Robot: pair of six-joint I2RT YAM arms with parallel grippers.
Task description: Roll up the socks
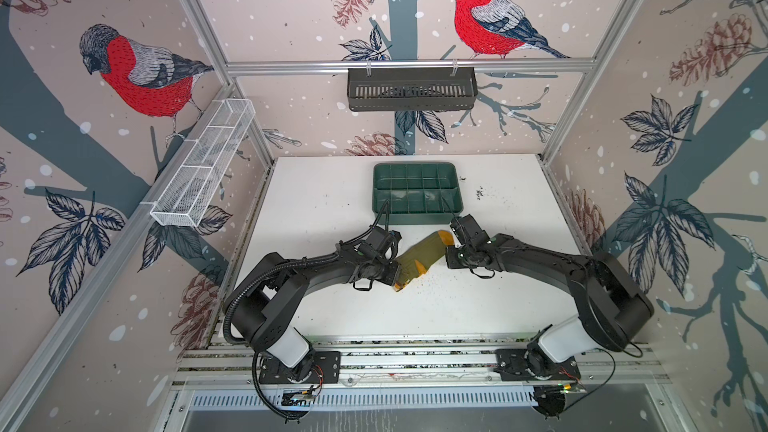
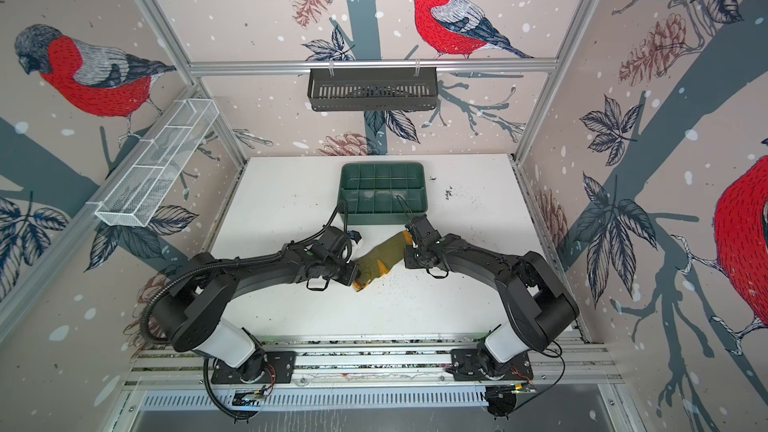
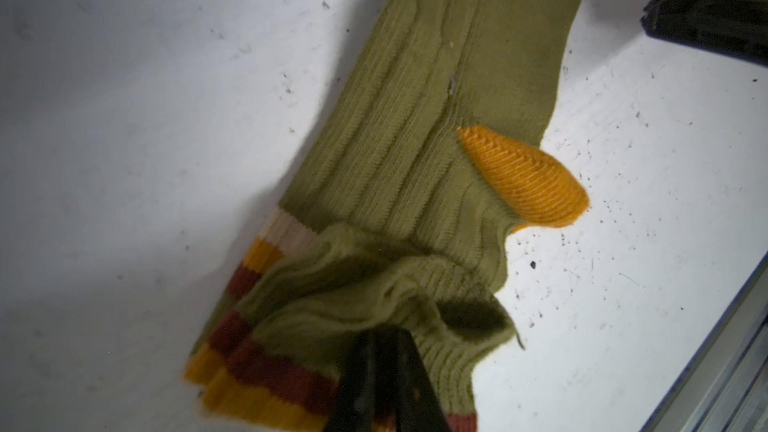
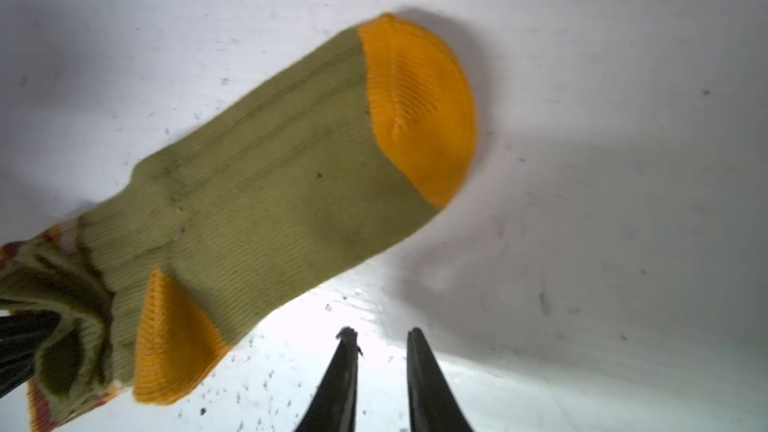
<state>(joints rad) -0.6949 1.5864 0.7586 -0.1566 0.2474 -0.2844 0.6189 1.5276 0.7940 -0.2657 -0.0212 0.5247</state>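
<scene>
The olive-green socks (image 1: 419, 257) lie flat on the white desk (image 1: 332, 209), near its middle, slanting between the two arms. Their orange toe (image 4: 419, 105) points toward the dark green tray (image 1: 415, 217), which sits just behind them, not touching. We see the striped cuff (image 3: 266, 371) at the opposite end, bunched and partly folded over. The left pincer (image 3: 386, 332) is clamped tight on that bunched cuff fabric. The right pincer (image 4: 382, 332) stands slightly parted and holds nothing, its tips just beside the socks' foot, clear of the knit.
</scene>
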